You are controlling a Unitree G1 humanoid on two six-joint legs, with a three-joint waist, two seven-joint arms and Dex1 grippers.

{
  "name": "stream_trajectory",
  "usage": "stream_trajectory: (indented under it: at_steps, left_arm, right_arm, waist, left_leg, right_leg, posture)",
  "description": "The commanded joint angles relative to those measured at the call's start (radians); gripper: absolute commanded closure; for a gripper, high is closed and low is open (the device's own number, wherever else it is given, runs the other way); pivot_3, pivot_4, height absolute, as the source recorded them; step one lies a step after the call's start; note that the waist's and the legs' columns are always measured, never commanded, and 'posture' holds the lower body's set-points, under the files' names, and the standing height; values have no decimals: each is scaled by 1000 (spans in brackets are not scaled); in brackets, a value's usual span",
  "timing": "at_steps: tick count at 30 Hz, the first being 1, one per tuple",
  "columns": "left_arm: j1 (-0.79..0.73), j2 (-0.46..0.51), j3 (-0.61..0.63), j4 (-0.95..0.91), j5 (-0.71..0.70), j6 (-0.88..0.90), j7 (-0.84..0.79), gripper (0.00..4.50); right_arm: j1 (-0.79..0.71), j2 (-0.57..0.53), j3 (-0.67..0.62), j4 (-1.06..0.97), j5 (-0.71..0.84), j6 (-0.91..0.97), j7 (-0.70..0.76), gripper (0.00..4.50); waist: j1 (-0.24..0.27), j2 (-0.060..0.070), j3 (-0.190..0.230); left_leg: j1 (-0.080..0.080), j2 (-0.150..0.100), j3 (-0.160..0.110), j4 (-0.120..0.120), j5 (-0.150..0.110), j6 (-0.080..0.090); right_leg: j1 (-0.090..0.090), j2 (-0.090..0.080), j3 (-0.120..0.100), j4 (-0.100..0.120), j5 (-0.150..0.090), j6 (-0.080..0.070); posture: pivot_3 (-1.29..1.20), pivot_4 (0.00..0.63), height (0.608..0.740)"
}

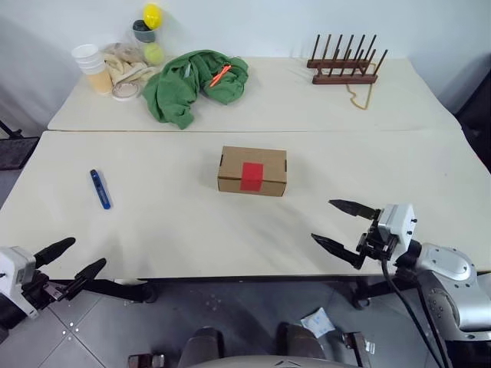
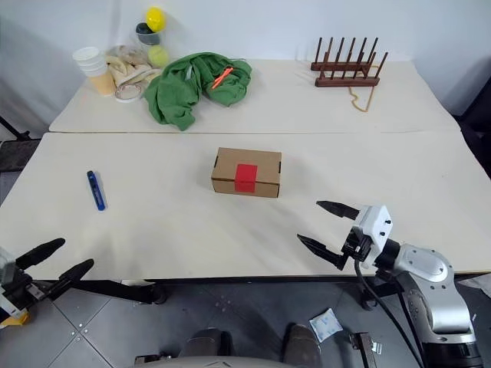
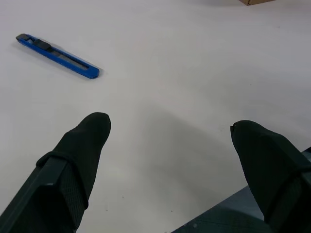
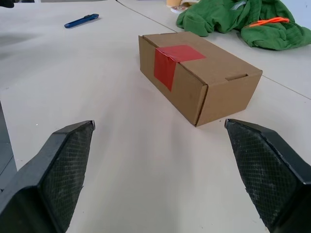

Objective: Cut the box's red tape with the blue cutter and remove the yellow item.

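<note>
At the bench's (image 1: 153, 230) near-left corner, about 8 o'clock, the left pincer (image 1: 70, 259) hovers off the edge with its fingers apart and empty. Blue cutter (image 1: 100, 188): lies flat at 9 o'clock, untouched, just ahead of that pincer with bare bench between them. Box (image 1: 252, 171): sits at centre, flaps shut, the red tape (image 1: 252, 175) folded unbroken from its lid down its near face. Yellow item: visible on the far bench, atop a container at about 11 o'clock. Right pincer (image 1: 344, 226): at 4 o'clock, fingers apart, empty, aimed toward the box and well short of it. Judged stage: the opening step, fetching the cutter, with nothing cut yet. Next move calls for the left pincer to reach forward, come down over the slim handle and close across its narrow width; a thin tool flat on the bench leaves little to grip. Far bench, 11 to 1 o'clock: stacked cups (image 1: 92, 65), green cloth (image 1: 196, 83) carrying an orange stick (image 1: 220, 74), wooden peg rack (image 1: 344, 61). None of these obstructs either reach.
</note>
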Motion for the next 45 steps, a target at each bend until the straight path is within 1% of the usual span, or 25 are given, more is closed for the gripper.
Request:
stream_trajectory:
  at_steps: [1,3,12,25,30,32,34,36,38,41,42,43,45]
  left_arm:
    - [-18,12,20,-27,-32,13,11,31]
    - [-31,17,16,-29,-54,47,8,31]
    - [-93,43,-27,-60,-68,127,6,31]
    - [-99,49,-48,-43,-41,114,-10,31]
    - [-104,49,-54,-46,-51,130,-13,31]
    - [-109,59,-85,-60,-53,137,-39,405]
    - [-119,66,-112,-69,-46,134,-52,834]
    - [-214,68,-162,-36,-32,135,-20,1399]
    - [-355,65,-237,22,-4,129,6,2057]
    - [-525,40,-339,103,53,107,28,2971]
    - [-593,22,-387,146,93,86,45,3232]
    - [-658,5,-429,193,127,72,61,3547]
    - [-777,-26,-501,296,197,51,94,4125]
  right_arm:
    - [-7,5,-4,-29,10,1,-7,0]
    - [-8,6,-3,-31,14,8,-10,0]
    - [-12,15,0,-50,21,33,-25,0]
    - [-15,20,15,-80,21,59,-43,0]
    - [-18,19,21,-82,20,64,-48,0]
    - [-24,10,35,-88,22,90,-47,370]
    - [-28,2,47,-95,25,119,-45,872]
    - [-49,9,69,-94,-8,125,-63,1498]
    - [-71,15,101,-90,-48,136,-86,2216]
    - [-103,33,140,-76,-88,155,-125,3263]
    - [-118,41,159,-68,-110,165,-143,3546]
    - [-133,50,175,-60,-123,182,-160,3935]
    - [-164,67,210,-48,-154,207,-184,4500]
  waist:
    - [0,0,0]
    - [2,0,0]
    - [0,0,0]
    - [1,0,0]
    - [0,0,0]
    - [0,0,0]
    - [1,0,0]
    - [7,0,0]
    - [17,0,0]
    - [24,0,0]
    - [24,0,-1]
    - [23,0,-1]
    - [24,0,-1]
  left_leg:
    - [0,0,0,0,0,0]
    - [0,0,0,0,0,0]
    - [0,0,0,0,0,0]
    - [0,0,0,0,0,0]
    - [0,0,0,0,0,0]
    - [0,0,0,0,0,0]
    - [0,0,0,0,0,0]
    - [0,0,0,1,0,0]
    - [0,0,0,2,0,0]
    - [-1,0,0,4,0,0]
    - [0,0,1,4,0,0]
    - [0,0,1,4,0,0]
    - [0,0,1,4,0,0]
  right_leg:
    - [0,0,0,0,0,0]
    - [0,0,0,0,0,0]
    - [0,0,0,1,0,0]
    - [0,0,0,1,0,0]
    - [0,0,0,1,0,0]
    - [0,0,0,1,0,0]
    - [0,0,0,1,0,0]
    - [0,0,1,1,0,0]
    - [-1,0,0,2,0,0]
    - [-1,0,1,3,1,-1]
    - [-1,0,1,3,1,-1]
    - [-1,0,1,3,1,0]
    - [-1,0,1,4,1,0]
  posture:
    - [0,150,740]
    - [0,150,740]
    - [0,150,740]
    - [0,150,740]
    - [0,150,740]
    - [0,150,740]
    - [0,150,740]
    - [0,150,740]
    - [0,150,740]
    - [0,150,740]
    - [0,150,740]
    - [0,150,740]
    - [0,150,740]
